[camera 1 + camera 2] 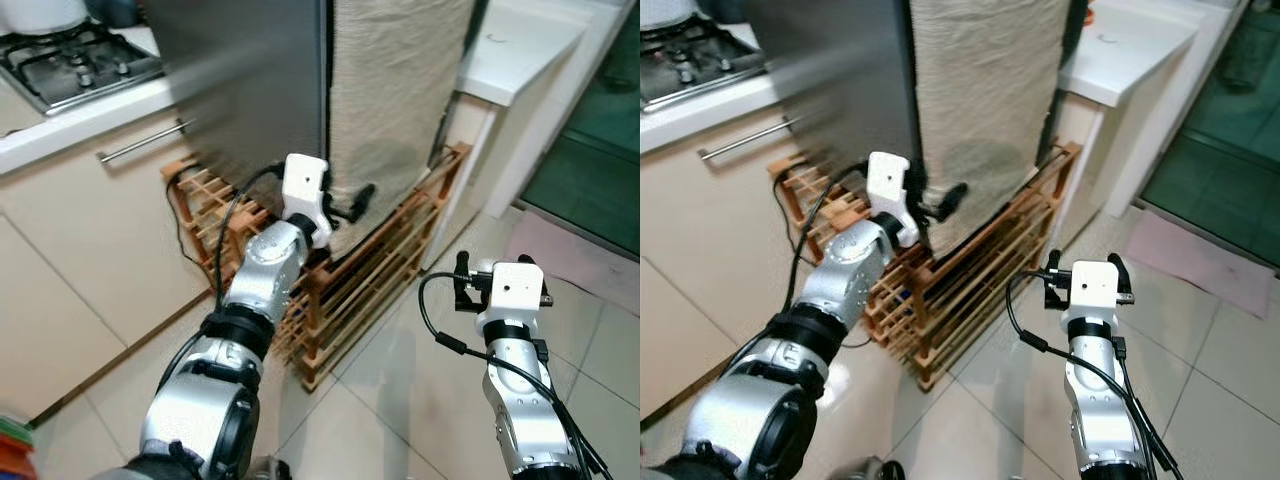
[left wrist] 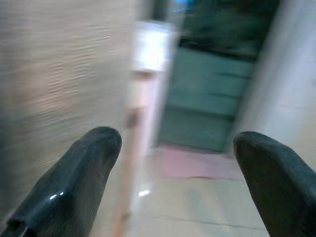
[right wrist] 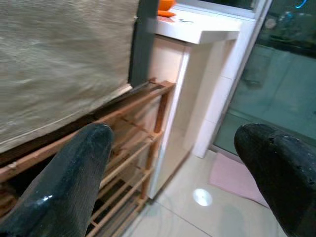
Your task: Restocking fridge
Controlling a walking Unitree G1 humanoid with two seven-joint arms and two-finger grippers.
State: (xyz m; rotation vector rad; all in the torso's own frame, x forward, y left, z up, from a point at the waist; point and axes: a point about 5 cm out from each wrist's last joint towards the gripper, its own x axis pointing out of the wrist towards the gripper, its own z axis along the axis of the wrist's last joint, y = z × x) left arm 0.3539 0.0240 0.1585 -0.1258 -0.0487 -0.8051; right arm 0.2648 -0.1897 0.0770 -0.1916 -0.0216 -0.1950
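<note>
1. At the far left, a gas hob (image 1: 70, 60) sits on a white counter above a cabinet drawer with a bar handle (image 1: 140, 143); none of this bears on the move.

2. The fridge (image 1: 250, 90) stands tall just right of the counter, its long axis vertical, raised on a wooden rack (image 1: 350, 290). Its steel face looks blurred. A beige cloth (image 1: 400, 100) hangs over the panel right of a dark vertical seam, which I judge to be the door edge.

3. The left gripper (image 1: 345, 210) is stretched forward to the lower part of that seam, right at the cloth's left border. Its fingers are spread well apart and hold nothing; the left wrist view shows both dark fingertips (image 2: 74, 177) wide, with the cloth just beside one of them. Whether a finger actually touches the fridge cannot be told.

4. The relation that matters: the fridge edge lies beside the left fingers and runs upright, so a grip or hook there probably needs the fingers to straddle a vertical line. The left arm is clearly the nearer one.

5. The right gripper (image 1: 462, 283) hangs lower, over the tiled floor (image 1: 420, 400), well apart from the fridge and beside the rack's right end. Its fingers are also wide open and empty.

6. No goods for restocking can be seen, so the task seems at its opening stage.
</note>
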